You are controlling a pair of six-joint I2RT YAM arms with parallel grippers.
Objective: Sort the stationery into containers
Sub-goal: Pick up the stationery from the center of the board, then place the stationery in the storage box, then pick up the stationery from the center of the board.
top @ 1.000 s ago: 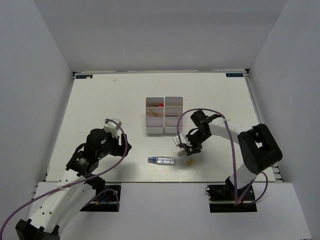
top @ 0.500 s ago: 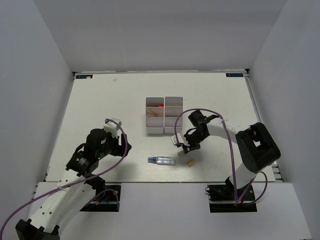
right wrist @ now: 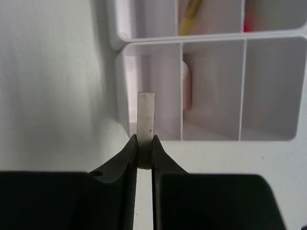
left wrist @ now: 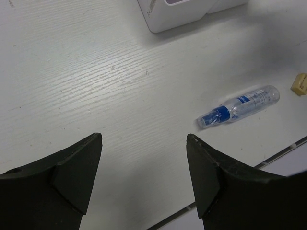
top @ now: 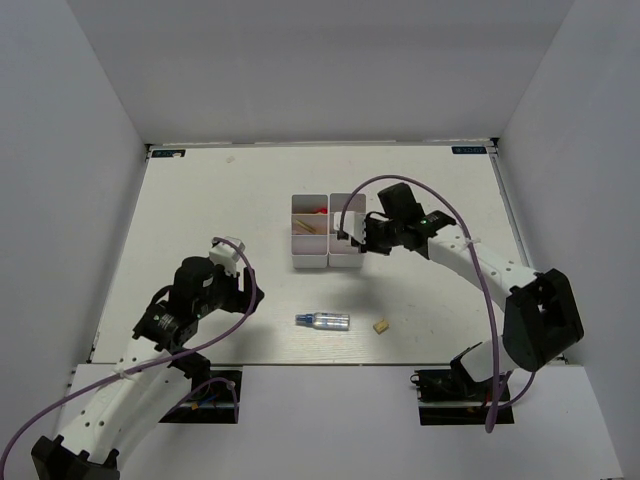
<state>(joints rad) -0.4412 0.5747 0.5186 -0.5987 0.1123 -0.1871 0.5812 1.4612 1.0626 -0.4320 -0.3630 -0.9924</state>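
Observation:
My right gripper [right wrist: 145, 141] is shut on a flat white eraser [right wrist: 146, 120] that stands upright between its jaws. It hovers over the near end of the right container [top: 347, 198], before that box's end compartment [right wrist: 148, 81]; a pink item [right wrist: 187, 88] shows in the middle compartment. The left container [top: 310, 262] holds a yellow stick [right wrist: 192, 17] and something red [top: 318, 210]. A silver-blue tube [top: 323, 320] and a small tan eraser [top: 381, 326] lie on the table near the front. My left gripper [left wrist: 144, 139] is open, low over bare table left of the tube [left wrist: 238, 106].
The white table's front edge [left wrist: 268, 160] runs just beyond the tube. White walls close in the back and both sides. The right arm [top: 470, 255] arches from its base over the table's right half to the containers.
My right gripper closed on the white eraser beside the tan eraser, then lifted and carried it back and left to the containers. The left arm stayed still.

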